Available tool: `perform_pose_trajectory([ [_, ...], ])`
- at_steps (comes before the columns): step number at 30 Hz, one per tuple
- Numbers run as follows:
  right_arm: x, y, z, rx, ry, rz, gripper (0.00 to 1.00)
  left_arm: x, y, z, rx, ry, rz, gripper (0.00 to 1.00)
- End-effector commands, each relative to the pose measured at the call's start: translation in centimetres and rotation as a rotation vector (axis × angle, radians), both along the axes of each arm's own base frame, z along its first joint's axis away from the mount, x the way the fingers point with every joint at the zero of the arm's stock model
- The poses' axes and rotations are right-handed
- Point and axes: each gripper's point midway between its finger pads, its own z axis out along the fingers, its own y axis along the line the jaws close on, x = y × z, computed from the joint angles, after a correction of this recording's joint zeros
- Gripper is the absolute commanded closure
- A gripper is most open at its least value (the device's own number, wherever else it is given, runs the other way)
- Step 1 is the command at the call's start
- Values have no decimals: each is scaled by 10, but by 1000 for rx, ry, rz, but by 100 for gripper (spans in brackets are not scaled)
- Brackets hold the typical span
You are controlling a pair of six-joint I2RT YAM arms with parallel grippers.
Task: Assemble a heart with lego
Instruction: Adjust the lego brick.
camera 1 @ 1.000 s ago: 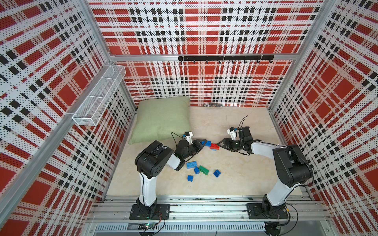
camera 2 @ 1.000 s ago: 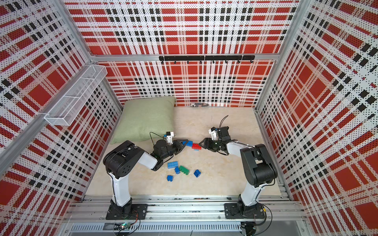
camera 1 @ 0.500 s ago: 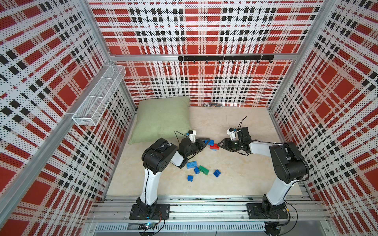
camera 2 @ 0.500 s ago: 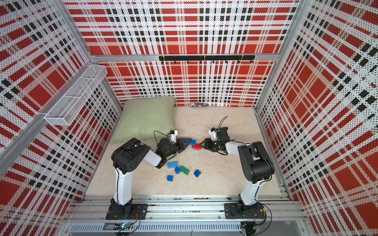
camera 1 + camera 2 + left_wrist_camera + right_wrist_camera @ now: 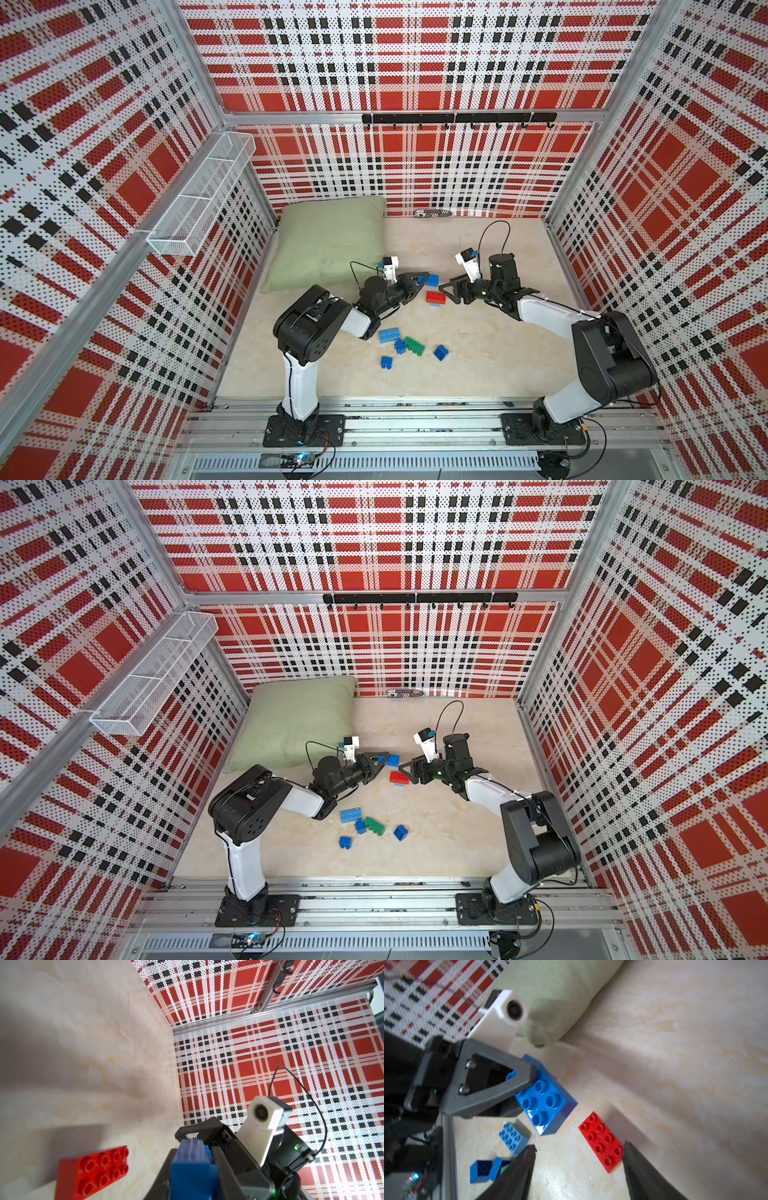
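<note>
Clamping a blue brick (image 5: 432, 280) between its fingers, the left gripper (image 5: 419, 279) is closed tight on it and holds it clear of the beige floor (image 5: 478, 365), just off the near corner of the green pillow (image 5: 328, 241). The right wrist view shows the same brick (image 5: 546, 1097) studs-up and tilted, with one dark triangular finger (image 5: 488, 1084) lying across its end.

Facing it from the other side, the right gripper (image 5: 446, 294) has its jaws spread wide and grips nothing. The red brick (image 5: 435, 296) lies flat on the floor, studs up, well below this gripper's fingertips. In the right wrist view its near end (image 5: 601, 1142) appears in the gap between the two fingers, close against one of them. The red brick and the held blue one are near each other but apart.

The rest of the lego lies loose nearer the rail, in front of the left arm:
- a light blue brick (image 5: 389, 335), just in front of the left arm's wrist
- a green brick (image 5: 414, 345), with a small dark blue brick (image 5: 400, 346) right against it
- two more small dark blue bricks (image 5: 441, 352) (image 5: 386, 362), each lying alone

Both top views show these pieces as separate bricks, so the heart is not yet put together.
</note>
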Motion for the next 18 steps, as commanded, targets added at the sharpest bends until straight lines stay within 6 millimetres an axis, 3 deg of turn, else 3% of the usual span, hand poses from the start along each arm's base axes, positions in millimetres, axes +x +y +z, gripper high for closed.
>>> perform_pose_trajectory([
  [1, -13, 15, 26, -70, -330, 156, 27, -13, -10, 29, -61, -23, -58, 94],
  [11, -9, 13, 57, -127, -516, 187, 29, -31, -17, 54, -88, -61, -112, 93],
  [18, -5, 11, 68, -144, -546, 189, 31, -38, -17, 54, -79, -63, -127, 92],
])
